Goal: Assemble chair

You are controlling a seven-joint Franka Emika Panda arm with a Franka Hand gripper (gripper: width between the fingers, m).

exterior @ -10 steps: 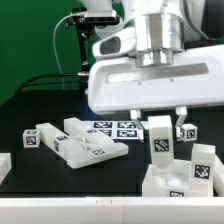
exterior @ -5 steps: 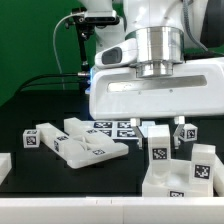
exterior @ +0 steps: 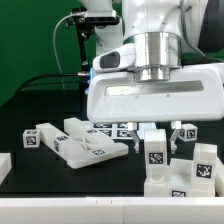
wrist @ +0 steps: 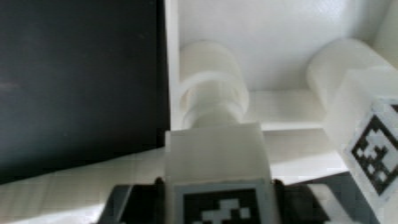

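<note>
Chair block (exterior: 157, 155) is clamped between gripper (exterior: 161, 140) fingers, just above one base (exterior: 160, 188); one panel (exterior: 92, 150) lies well apart, table (exterior: 135, 166) showing between.

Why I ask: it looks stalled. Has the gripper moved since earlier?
Yes. The gripper with its white block has sunk lower relative to the marker board.

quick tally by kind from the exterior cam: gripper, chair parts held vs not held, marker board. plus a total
gripper: 1
tagged chair part held in it: 1
other white chair parts: 6, as far as this view separates them; some may be joined
marker board: 1
total: 9
</note>
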